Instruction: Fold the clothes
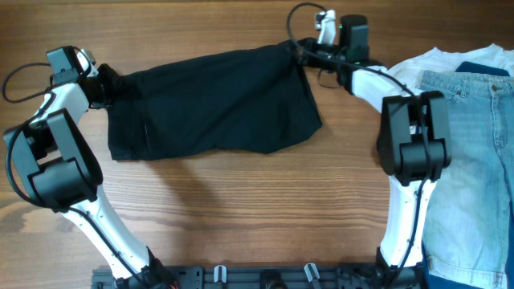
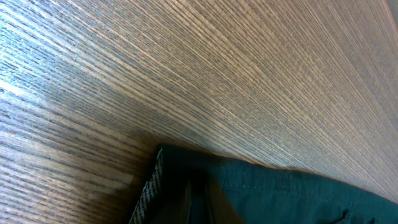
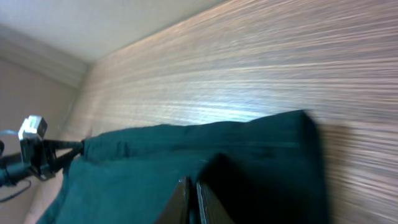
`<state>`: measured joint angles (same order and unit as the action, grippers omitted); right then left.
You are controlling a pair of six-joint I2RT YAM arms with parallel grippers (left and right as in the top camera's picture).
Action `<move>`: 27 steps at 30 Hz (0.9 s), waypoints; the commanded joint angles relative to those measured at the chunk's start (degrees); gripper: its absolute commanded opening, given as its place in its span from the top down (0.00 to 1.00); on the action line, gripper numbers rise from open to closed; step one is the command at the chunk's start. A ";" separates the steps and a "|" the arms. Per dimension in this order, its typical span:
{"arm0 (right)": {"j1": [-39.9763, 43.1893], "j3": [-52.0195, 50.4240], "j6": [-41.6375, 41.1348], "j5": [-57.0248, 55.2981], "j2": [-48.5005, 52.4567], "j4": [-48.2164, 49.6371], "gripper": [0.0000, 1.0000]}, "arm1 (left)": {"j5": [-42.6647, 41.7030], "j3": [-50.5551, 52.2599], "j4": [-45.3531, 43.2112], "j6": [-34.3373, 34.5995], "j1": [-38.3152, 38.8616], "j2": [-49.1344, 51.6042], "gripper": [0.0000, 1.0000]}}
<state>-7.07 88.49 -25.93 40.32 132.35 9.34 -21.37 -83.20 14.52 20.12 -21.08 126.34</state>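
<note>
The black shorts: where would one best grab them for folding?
At the two far corners, one from each outer side, low along the table. The shorts lie flat and spread wide, so only edges and corners give something to pinch.

Looks like a robotics lab bench in a plain room. Two white-and-black robot arms are mounted on a black rail at 6 o'clock of a wood-grain table. Black soft fabric shorts and light blue denim jeans are laid out, and a pale wall is seen behind.
</note>
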 commanded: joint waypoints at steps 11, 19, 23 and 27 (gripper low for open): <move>1.97 0.44 5.88 1.46 -2.38 -5.92 0.53 | 0.15 0.04 -0.22 0.55 0.20 3.13 0.89; -3.52 0.44 9.03 -3.80 1.44 -4.22 0.44 | -0.31 0.04 -0.15 0.55 0.20 3.13 0.88; -4.96 0.44 9.03 -3.65 3.02 -3.72 0.50 | -0.33 0.04 -0.15 0.55 0.24 3.13 0.88; -4.48 0.44 8.96 -7.69 3.43 -3.30 0.44 | -0.33 0.04 -0.15 0.55 0.24 3.13 0.88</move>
<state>-11.77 88.53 -17.67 35.94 134.28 5.41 -22.02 -83.22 14.04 20.29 -21.08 126.50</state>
